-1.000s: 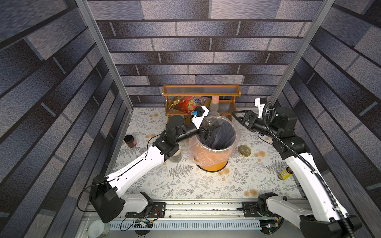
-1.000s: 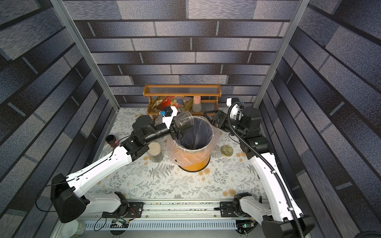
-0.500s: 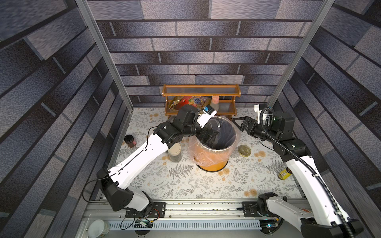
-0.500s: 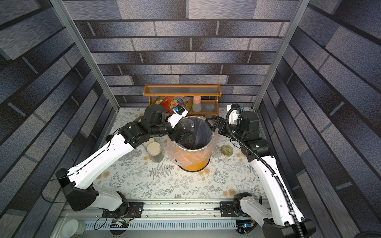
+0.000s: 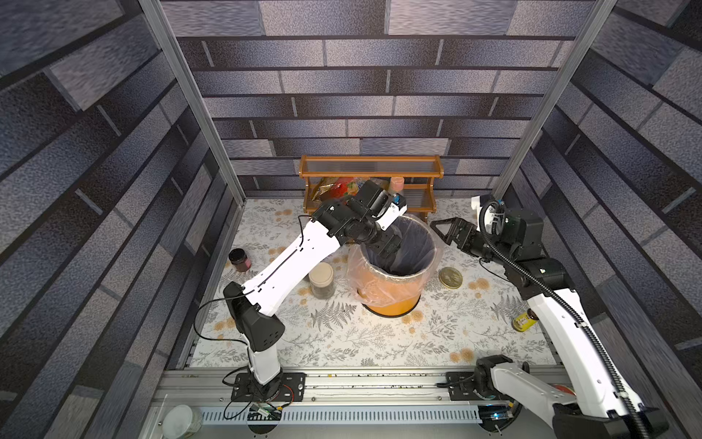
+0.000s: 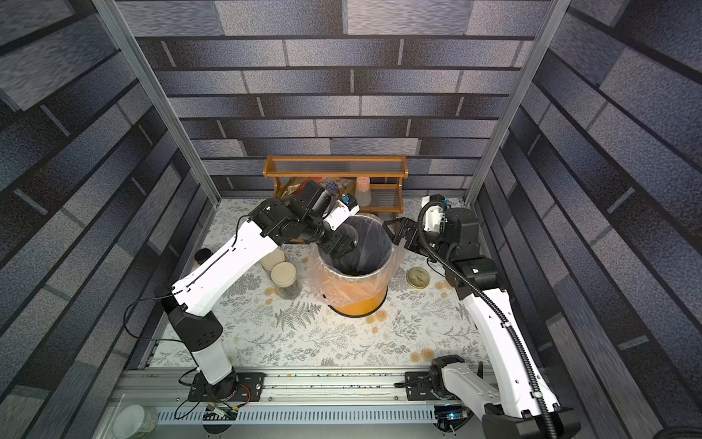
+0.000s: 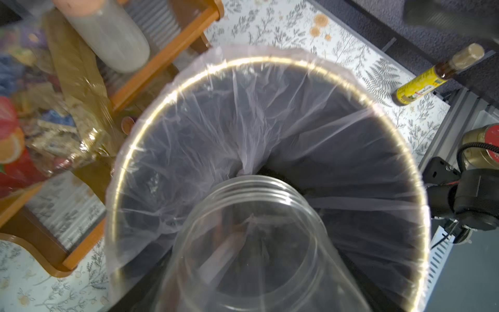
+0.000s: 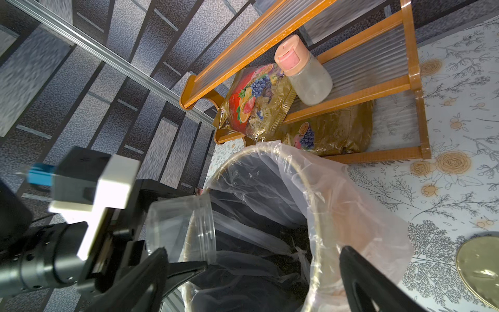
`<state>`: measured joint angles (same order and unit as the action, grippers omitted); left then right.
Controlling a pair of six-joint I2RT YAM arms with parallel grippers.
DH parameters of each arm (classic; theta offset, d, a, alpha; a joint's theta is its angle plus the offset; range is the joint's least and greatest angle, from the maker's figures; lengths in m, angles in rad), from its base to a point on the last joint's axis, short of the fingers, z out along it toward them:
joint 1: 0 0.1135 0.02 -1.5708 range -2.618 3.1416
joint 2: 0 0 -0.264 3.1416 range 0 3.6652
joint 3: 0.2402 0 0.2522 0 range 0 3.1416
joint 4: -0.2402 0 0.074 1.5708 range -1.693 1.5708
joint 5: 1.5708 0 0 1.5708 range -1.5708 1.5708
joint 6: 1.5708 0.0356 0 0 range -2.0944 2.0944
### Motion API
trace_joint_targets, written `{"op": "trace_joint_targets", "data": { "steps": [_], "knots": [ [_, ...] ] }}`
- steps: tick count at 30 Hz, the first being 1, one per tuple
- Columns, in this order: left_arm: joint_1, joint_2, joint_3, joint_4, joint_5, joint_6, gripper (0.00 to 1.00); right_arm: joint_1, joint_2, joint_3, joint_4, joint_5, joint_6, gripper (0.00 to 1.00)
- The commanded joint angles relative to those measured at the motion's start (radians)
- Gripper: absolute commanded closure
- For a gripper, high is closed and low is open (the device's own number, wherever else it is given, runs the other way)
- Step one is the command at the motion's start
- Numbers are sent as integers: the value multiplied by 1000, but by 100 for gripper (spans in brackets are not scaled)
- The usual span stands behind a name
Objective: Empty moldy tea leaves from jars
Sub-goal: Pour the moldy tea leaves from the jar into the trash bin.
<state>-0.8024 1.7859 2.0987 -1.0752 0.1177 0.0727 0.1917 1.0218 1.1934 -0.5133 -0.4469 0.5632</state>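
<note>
On the bench (image 5: 342,342), at nine o'clock from the orange bin (image 5: 391,300), stand two shut jars (image 6: 283,275) with cream lids. I see dark stuff through the glass, so I think they are full and a bit heavy. At three o'clock from the bin, a round gold lid (image 5: 451,276) lies flat on the bench.

Over the bin, my left fingers (image 5: 389,249) are closed tight on the open jar (image 8: 178,227). They come in from ten o'clock and hold it round its body. The jar is tipped, with its mouth pointing into the bag (image 7: 243,121). It looks almost empty, so I think it is light. It is hard and smooth, so it can slip, and it can break if it drops. The best place to hold it is round the middle, not the thin ridged mouth.

The tea leaves (image 8: 291,235) look like dark crumbs deep in the bag. They are light and crumbly, and I think a few can stick inside the jar.

My right fingers (image 5: 440,232) are spread wide at two o'clock from the bin. They hold nothing. I cannot tell if one tip brushes the bag.

Far back, at twelve o'clock, stands the wooden shelf (image 5: 370,171).
</note>
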Motion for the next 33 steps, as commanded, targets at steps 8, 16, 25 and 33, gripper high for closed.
{"op": "trace_joint_targets", "data": {
  "steps": [8,16,25,33],
  "knots": [
    [-4,-153,-157,311,34,87,43,-18,-51,-82,157,-136,137,0],
    [58,-317,-491,993,236,47,39,-18,-122,-223,529,-281,423,0],
    [51,-227,-542,1469,308,-86,39,-14,-143,-236,784,-291,610,0],
    [17,-129,-478,1587,353,-122,39,-10,-82,-137,832,-275,650,0]
  ]
}}
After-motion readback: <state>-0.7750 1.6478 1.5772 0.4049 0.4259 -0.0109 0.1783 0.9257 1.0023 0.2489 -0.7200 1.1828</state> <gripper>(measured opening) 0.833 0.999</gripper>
